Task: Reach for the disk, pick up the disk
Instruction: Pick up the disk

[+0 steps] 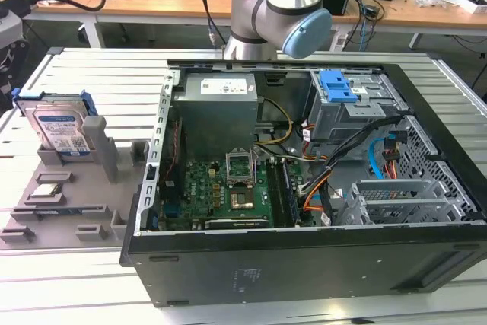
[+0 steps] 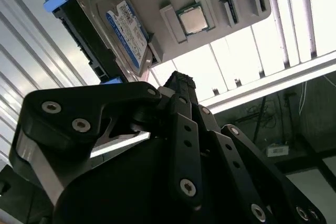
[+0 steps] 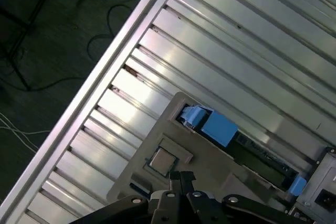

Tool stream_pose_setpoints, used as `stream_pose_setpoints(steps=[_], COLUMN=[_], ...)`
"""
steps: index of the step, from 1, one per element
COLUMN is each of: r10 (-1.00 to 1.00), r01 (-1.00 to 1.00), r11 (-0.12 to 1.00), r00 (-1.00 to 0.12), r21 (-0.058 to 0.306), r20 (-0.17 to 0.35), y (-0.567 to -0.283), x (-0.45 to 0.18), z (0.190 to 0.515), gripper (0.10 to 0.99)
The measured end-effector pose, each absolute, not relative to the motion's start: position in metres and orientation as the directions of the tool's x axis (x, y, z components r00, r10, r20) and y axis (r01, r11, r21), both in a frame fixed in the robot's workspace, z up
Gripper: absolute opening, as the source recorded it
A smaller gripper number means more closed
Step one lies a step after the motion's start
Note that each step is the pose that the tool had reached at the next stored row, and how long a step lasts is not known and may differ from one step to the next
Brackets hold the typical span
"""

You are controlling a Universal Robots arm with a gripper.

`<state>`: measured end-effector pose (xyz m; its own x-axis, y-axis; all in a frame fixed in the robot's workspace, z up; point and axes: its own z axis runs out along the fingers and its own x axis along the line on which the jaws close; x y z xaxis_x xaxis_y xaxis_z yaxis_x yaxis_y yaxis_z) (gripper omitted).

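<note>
The disk (image 1: pixel 59 129) is a silver-grey drive with a white-and-blue label and blue rails. It stands upright in a grey holder (image 1: pixel 99 154) at the exterior view's left. In the second wrist view the disk (image 2: pixel 116 24) shows its label face beyond my black gripper (image 2: pixel 181 82). In the first wrist view the disk (image 3: pixel 226 132) is seen edge-on, with its blue rail end nearest. My gripper (image 3: pixel 181 177) hangs well above the holder plate, apart from the disk. Its fingers meet at the tips with nothing between them.
An open computer case (image 1: pixel 304 188) takes up the middle of the slatted metal table (image 1: pixel 114 74). A blue latch (image 1: pixel 338 85) sits on its drive cage. A processor chip (image 2: pixel 192 19) lies in the grey plate (image 3: pixel 210 169). Past the table edge are floor cables (image 3: pixel 47 35).
</note>
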<state>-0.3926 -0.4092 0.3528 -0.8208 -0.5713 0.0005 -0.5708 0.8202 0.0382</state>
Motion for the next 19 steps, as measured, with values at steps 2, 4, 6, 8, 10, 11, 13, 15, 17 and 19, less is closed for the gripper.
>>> stream_pose_setpoints(steps=[2,4,6,8,10,11,13,15,17,19], r10=[-0.588,-0.608,-0.624,-0.647,-0.659,-0.667,-0.686,-0.700,-0.725,-0.738], r01=[-0.587,-0.607,-0.623,-0.647,-0.659,-0.666,-0.686,-0.700,-0.724,-0.738], r11=[0.808,0.793,0.781,0.762,0.752,0.745,0.727,0.713,0.688,0.674], r00=[-0.809,-0.794,-0.782,-0.762,-0.752,-0.745,-0.727,-0.714,-0.689,-0.675], r21=[0.038,0.038,0.038,0.038,0.038,0.038,0.038,0.038,0.038,0.038], r20=[0.000,0.001,0.001,0.000,0.001,0.000,0.001,0.000,0.000,0.001], y=[-0.4092,-0.4093,-0.4093,-0.4093,-0.4093,-0.4093,-0.4093,-0.4092,-0.4092,-0.4093], x=[-0.3926,-0.3926,-0.3926,-0.3926,-0.3926,-0.3926,-0.3926,-0.3926,-0.3926,-0.3926], z=[0.3528,0.3528,0.3528,0.3528,0.3529,0.3528,0.3528,0.3528,0.3528,0.3528], gripper=[0.106,0.106,0.106,0.106,0.106,0.106,0.106,0.106,0.106,0.106])
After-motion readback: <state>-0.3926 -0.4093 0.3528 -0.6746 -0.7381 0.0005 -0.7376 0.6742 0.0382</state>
